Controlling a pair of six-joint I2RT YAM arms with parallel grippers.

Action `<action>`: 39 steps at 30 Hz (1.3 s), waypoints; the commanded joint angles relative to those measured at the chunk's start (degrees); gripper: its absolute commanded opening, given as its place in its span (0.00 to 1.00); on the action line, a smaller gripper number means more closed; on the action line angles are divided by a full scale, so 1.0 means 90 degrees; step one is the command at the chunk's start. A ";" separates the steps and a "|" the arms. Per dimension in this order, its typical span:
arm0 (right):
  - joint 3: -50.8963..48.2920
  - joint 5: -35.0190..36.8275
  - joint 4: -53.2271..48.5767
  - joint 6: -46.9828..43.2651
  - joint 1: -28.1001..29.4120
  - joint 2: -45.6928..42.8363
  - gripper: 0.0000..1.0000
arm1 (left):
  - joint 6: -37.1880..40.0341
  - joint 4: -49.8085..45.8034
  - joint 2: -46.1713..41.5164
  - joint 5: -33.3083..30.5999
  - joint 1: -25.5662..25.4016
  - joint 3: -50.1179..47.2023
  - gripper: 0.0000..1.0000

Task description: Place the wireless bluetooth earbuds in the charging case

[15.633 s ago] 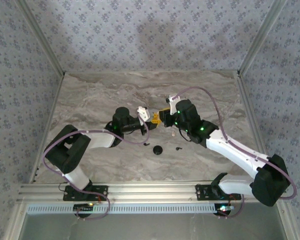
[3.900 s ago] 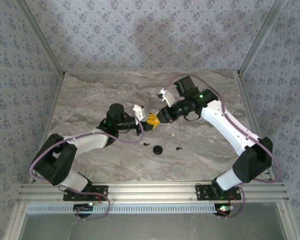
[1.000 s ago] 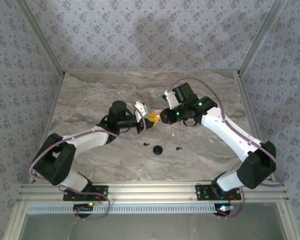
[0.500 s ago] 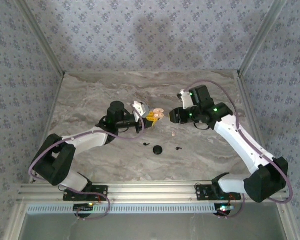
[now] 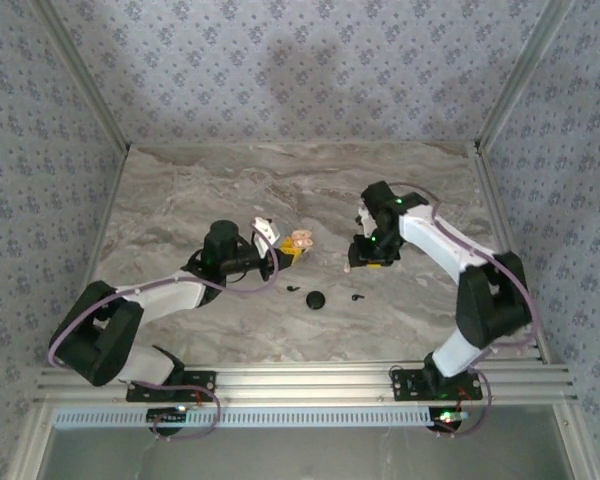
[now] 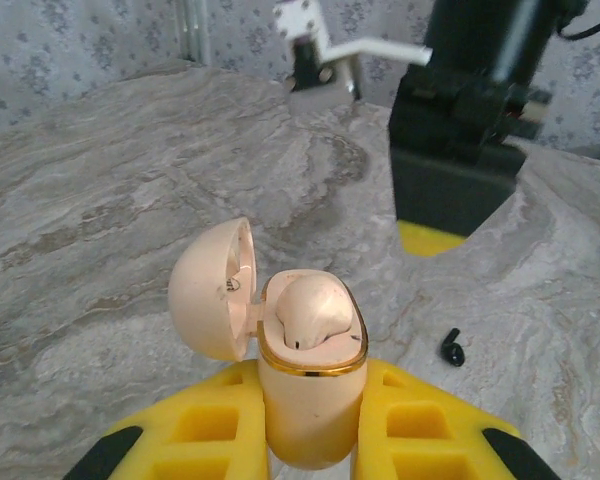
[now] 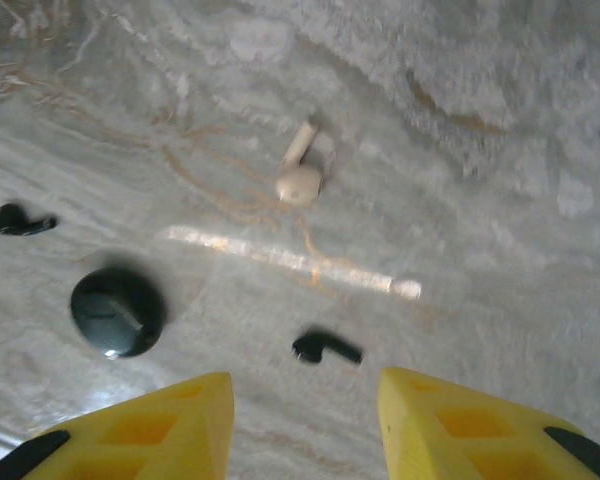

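Left wrist — peach case (image 6: 310,395) (open)

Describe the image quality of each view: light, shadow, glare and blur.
Top external: even, soft light, with a dim shadow on the back wall. Left wrist: the open cream case is in sharp focus. Right wrist: blurred throughout, with a bright glare streak across the table.

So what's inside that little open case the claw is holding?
One cream earbud sits in the case, held by the left claw. The earbud covers whatever lies beneath it.
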 commanded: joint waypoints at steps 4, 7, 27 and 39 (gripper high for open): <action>0.0998 -0.0058 -0.0228 -0.0849 0.0134 0.1137 0.42 | -0.0130 0.0216 -0.0353 -0.0241 0.0151 -0.0218 0.11; 0.1360 -0.0308 -0.0118 -0.0977 0.0206 0.1635 0.42 | -0.0154 0.0198 -0.0421 -0.0269 0.0215 -0.0274 0.11; 0.1565 0.0008 -0.0426 -0.1312 0.0161 0.2606 0.41 | -0.0146 0.0128 -0.0301 -0.0150 0.0390 -0.0207 0.11; 0.1386 0.0345 -0.0560 -0.0925 0.0326 0.1745 0.42 | -0.0177 0.0206 -0.0203 -0.0047 0.0393 -0.0156 0.11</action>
